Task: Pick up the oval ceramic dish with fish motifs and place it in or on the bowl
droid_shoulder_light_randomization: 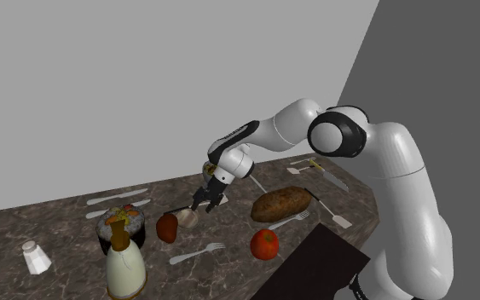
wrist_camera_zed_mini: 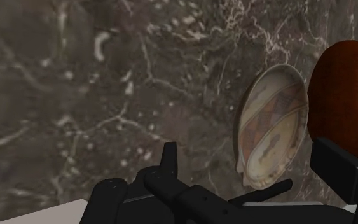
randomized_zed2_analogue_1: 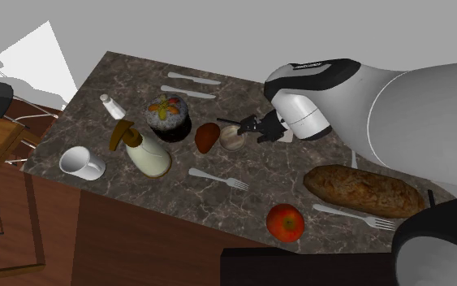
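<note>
- The gripper [droid_shoulder_light_randomization: 200, 204] hangs low over the dark marbled counter [droid_shoulder_light_randomization: 59, 226], pointing down towards the shoulder view's left; its two black fingers [wrist_camera_zed_mini: 168, 158] stand apart, so the pincer is open and clasps nothing.
- The dish [wrist_camera_zed_mini: 273, 130], oval and cream with a brown pattern inside, lies on the counter between the spread fingers in the wrist view; I cannot tell whether either finger touches its rim.
- A red-brown lump [randomized_zed2_analogue_1: 208, 136] sits just beside the dish, on the side away from the arm; the dark sushi roll, topped with orange and yellow pieces, stands just beyond that lump.
- A cream bottle [randomized_zed2_analogue_1: 145, 150] with a brown top stands near the dark sushi roll, towards the counter's front edge in the second exterior view; a white mug [randomized_zed2_analogue_1: 82, 163] stands at that view's left corner; a white shaker [randomized_zed2_analogue_1: 111, 106] is near the bottle.
- Two knives [randomized_zed2_analogue_1: 192, 78] lie side by side near the far edge; a fork [randomized_zed2_analogue_1: 217, 178] lies in front of the dish.
- A bread loaf [randomized_zed2_analogue_1: 363, 191] lies under the arm's white elbow; a red apple [randomized_zed2_analogue_1: 285, 222] sits near the front edge; a second fork [randomized_zed2_analogue_1: 352, 215] lies between the apple and the loaf.
</note>
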